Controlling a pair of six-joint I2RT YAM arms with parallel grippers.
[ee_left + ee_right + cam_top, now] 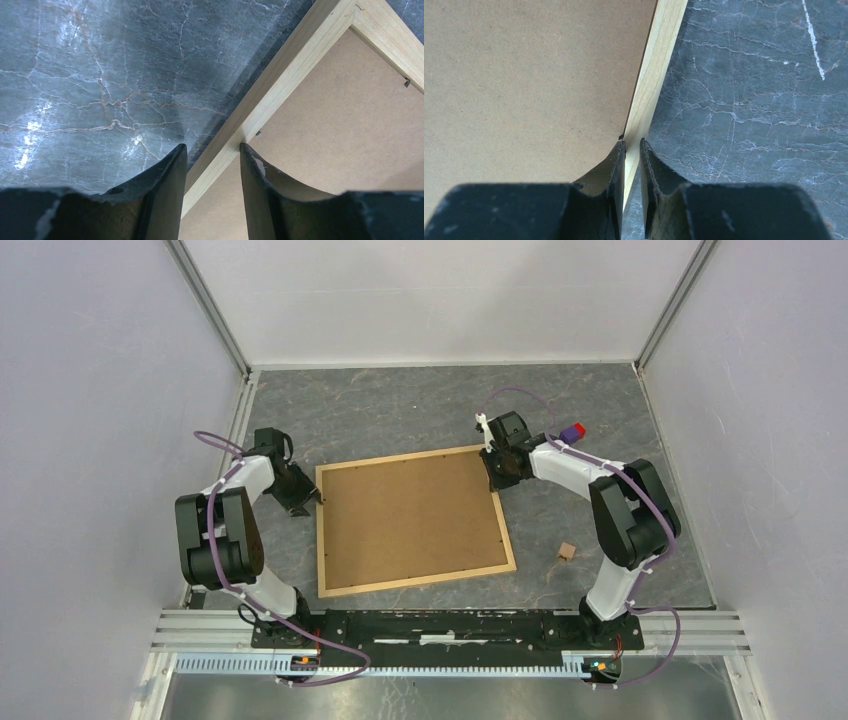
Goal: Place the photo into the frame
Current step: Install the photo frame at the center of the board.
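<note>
On the grey table (400,405), the frame (420,580) is lying face down near the middle with its brown backing board (410,515) facing up, a posture suited to loading from behind; the photo is showing in no view, so whether it is already under the board cannot be told. The left end effector (213,150) is straddling the frame's left rail with its fingers apart, while the right end effector (631,146) is pinching the right rail near the far corner, fingers pressed to both sides, presumably so both arms can lift or turn the frame together.
</note>
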